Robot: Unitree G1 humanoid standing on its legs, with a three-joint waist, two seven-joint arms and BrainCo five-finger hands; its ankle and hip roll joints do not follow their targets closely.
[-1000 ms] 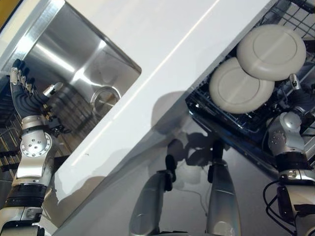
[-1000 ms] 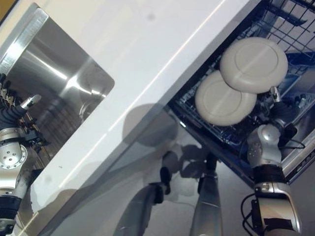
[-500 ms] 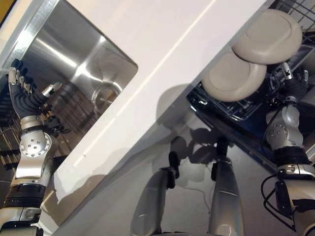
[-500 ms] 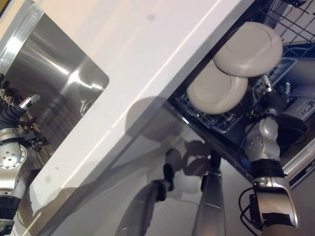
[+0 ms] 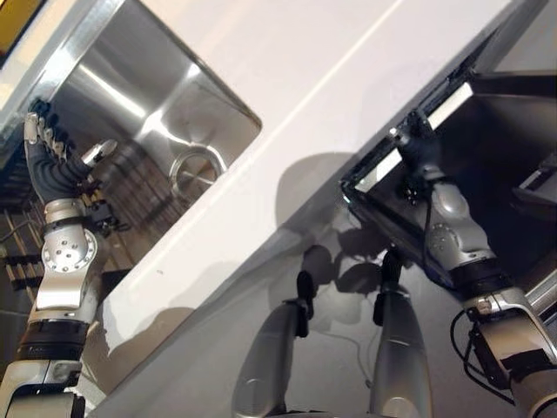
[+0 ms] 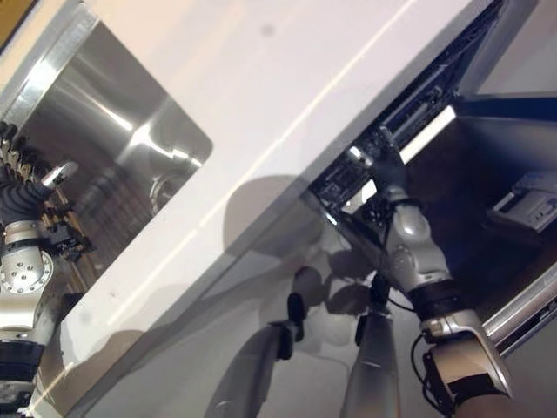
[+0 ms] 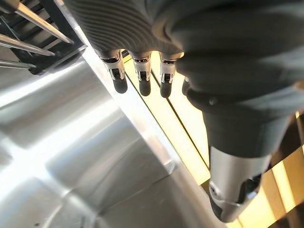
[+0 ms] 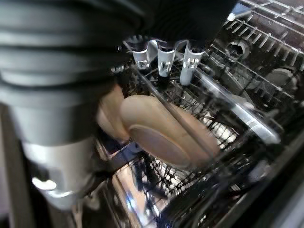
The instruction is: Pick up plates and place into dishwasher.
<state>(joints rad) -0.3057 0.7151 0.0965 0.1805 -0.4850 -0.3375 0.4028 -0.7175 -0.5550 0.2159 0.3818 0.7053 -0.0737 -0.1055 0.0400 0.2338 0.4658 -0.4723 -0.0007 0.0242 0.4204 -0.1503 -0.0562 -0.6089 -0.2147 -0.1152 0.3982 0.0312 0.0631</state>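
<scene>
1. Risk of rattling: plates (image 8: 161, 133) lying upside down in the wire dishwasher rack (image 8: 237, 118), overlapping each other; a fast shove of the rack could knock them together or slide them off the tines.
2. Risk of a snag: right hand (image 8: 164, 59) at the rack's front rim, fingers (image 8: 187, 66) straight and pressing the wire, gripping nothing; could catch between rack and dishwasher (image 5: 487, 174) opening if not drawn clear.
3. Risk of an incomplete push: rack seen at about 2 o'clock in the head views, tucked under the white countertop (image 5: 348, 78); any tilt could jam it on the runners.
4. Little risk on the other side: left hand (image 5: 52, 165) at 9 o'clock, by the steel sink (image 5: 165, 113) rim, fingers relaxed and empty, well apart from the dishwasher.
5. Plates: round, beige-cream, matte, with a raised foot ring on the underside; two overlapping, both whole as far as visible, blurred at the edges.
</scene>
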